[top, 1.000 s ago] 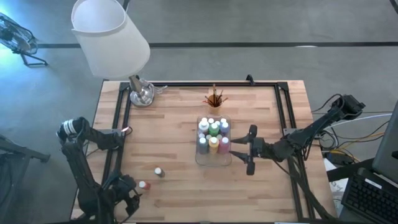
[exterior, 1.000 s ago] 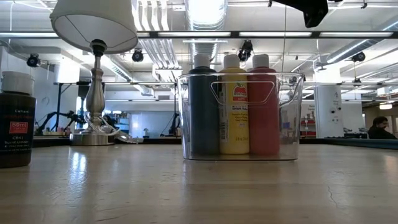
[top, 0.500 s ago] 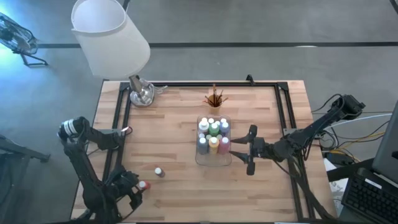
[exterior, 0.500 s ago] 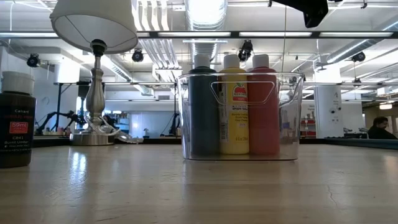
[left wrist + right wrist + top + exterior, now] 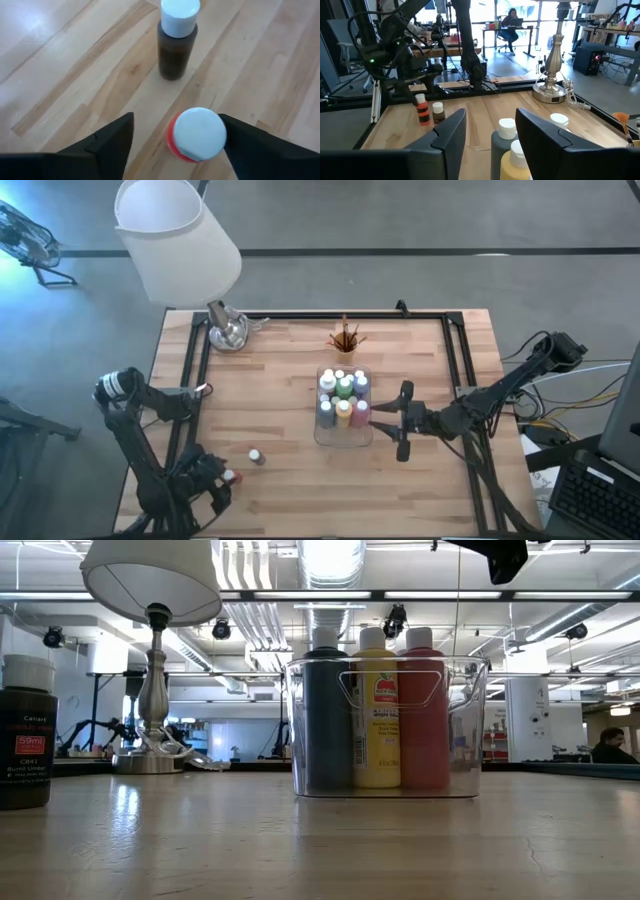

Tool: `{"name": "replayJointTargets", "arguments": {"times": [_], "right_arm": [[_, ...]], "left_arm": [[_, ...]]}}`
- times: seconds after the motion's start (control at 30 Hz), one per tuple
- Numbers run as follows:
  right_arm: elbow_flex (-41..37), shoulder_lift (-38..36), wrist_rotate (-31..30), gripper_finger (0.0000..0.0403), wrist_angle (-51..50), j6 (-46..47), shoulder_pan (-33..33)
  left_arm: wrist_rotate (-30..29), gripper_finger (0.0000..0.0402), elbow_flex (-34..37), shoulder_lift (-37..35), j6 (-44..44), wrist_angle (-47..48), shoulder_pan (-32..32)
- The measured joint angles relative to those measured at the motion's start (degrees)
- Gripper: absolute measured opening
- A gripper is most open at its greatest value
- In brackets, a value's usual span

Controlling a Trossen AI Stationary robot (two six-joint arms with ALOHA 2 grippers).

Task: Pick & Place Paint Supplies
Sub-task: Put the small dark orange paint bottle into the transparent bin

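My arms are dark and jointed — black cable loops off the right one at frame right; both fingers (image 5: pixel 112 142) matte black wedges.

Premises are presenting as an open-plan robotics lab: exposed ceiling ducts (image 5: pixel 330 620) and strip lights are running overhead, further robot arms (image 5: pixel 395 45) are standing on framed benches, and at least 2 people are sitting in the room.
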State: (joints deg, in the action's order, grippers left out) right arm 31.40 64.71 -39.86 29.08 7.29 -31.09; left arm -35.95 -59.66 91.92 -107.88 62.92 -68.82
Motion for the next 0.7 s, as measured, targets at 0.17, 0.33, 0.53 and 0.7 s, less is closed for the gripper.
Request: {"name": "replayJointTargets", "arguments": {"times": [0.17, 0.33, 0.53, 0.7], "right_arm": [[0.0, 0.0, 0.0, 0.0155, 0.0, 0.0, 0.0], [0.0, 0.0, 0.0, 0.0144, 0.0, 0.0, 0.0], [0.0, 0.0, 0.0, 0.0133, 0.0, 0.0, 0.0], [0.0, 0.0, 0.0, 0.0126, -0.1, 0.0, 0.0]], "left_arm": [[0.0, 0.0233, 0.0, 0.0, 0.1, -0.4, 0.0], [0.0, 0.0166, 0.0, 0.0, 0.2, -0.6, 0.0], [0.3, 0.012, -1.0, -0.2, 2.8, -1.5, 0.0], [0.8, 0.012, -3.8, -0.2, 5.6, -1.5, 0.0]]}}
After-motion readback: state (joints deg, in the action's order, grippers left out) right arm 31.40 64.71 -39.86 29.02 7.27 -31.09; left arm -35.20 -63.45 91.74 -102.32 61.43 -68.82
